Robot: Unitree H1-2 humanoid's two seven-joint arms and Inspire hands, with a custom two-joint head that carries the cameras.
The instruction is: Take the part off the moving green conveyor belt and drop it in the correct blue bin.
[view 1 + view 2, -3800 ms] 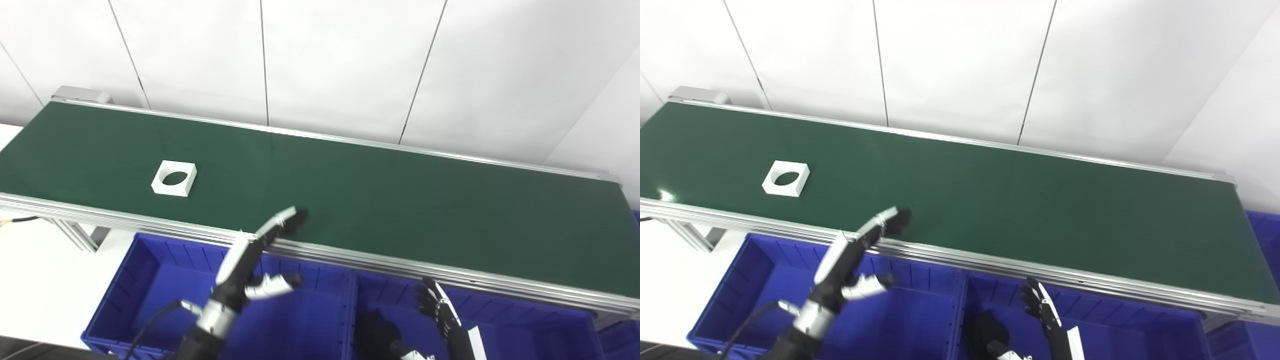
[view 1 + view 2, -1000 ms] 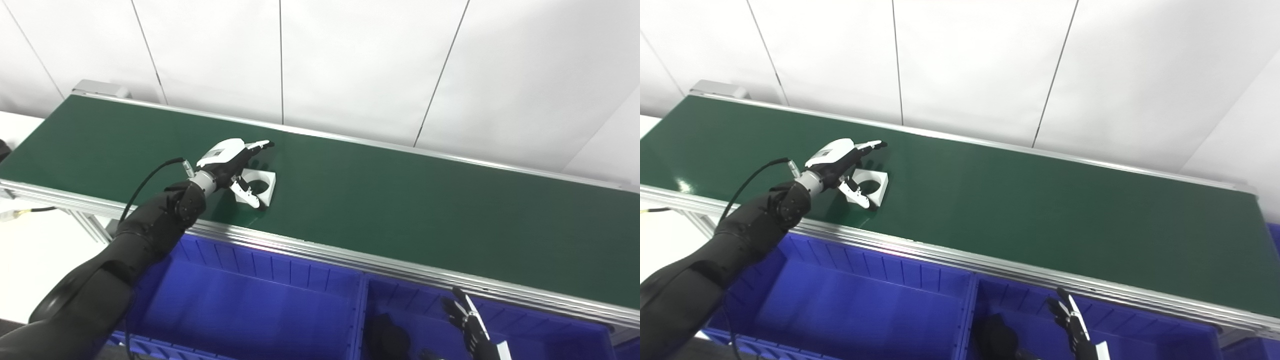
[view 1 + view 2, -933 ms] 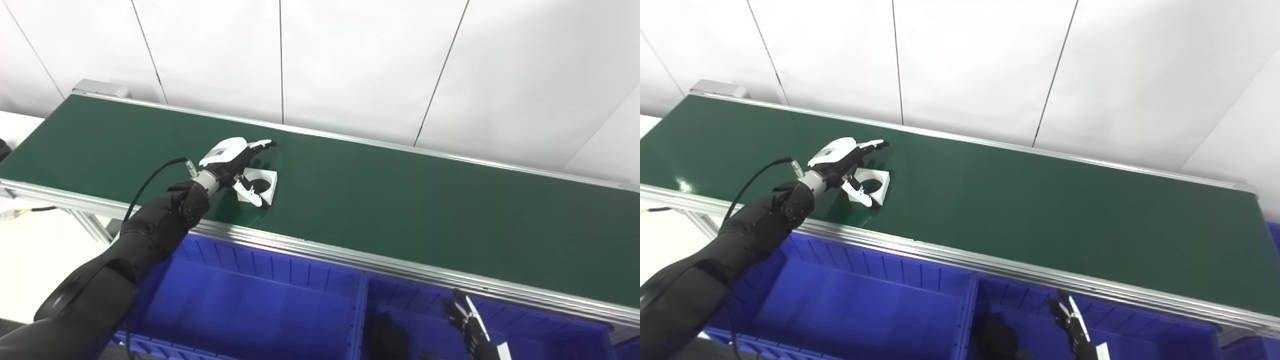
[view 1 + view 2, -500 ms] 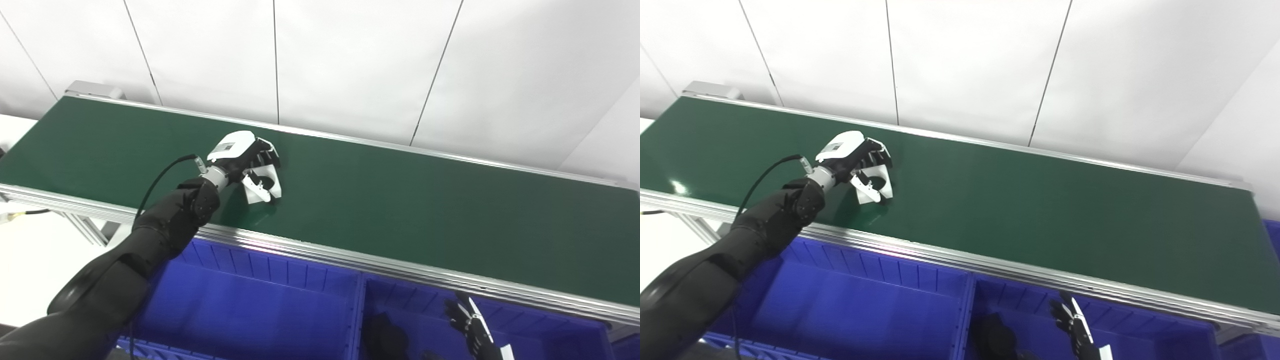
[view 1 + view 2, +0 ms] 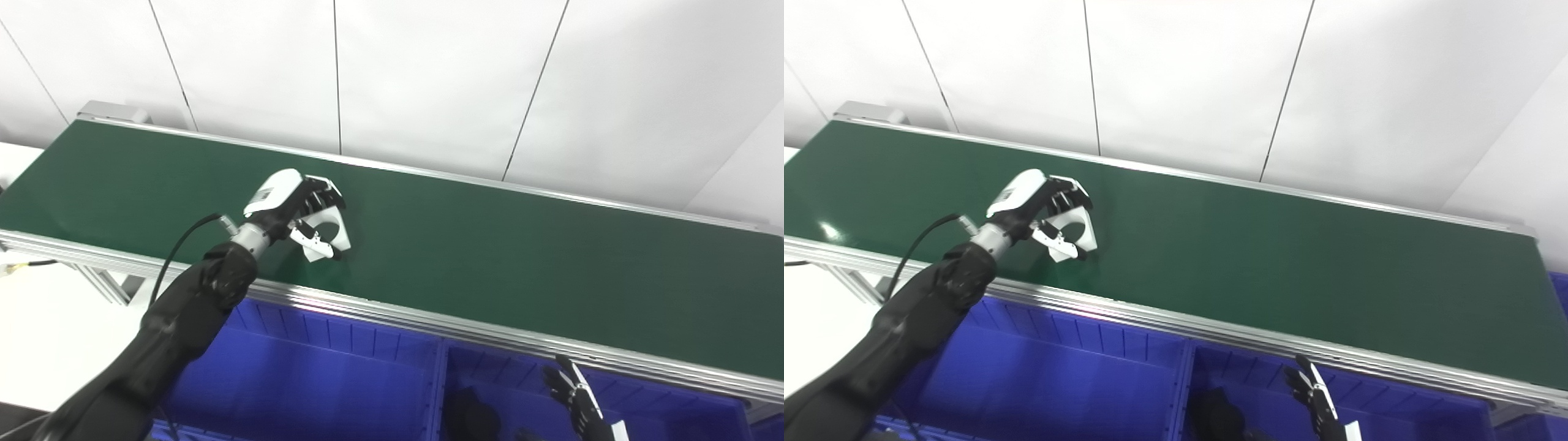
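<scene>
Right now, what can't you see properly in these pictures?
- White part: partly covered by the left robot hand in both views.
- Right robot hand: its lower part cut off by the bottom edge.
- Dark thing in the right blue bin: too dim to identify.
- Left blue bin: the arm hides part.

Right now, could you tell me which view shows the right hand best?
The right eye view: the right hand sits further inside the frame, fingers spread over the blue bin. The left eye view shows the same open hand, nearer the corner.
</scene>
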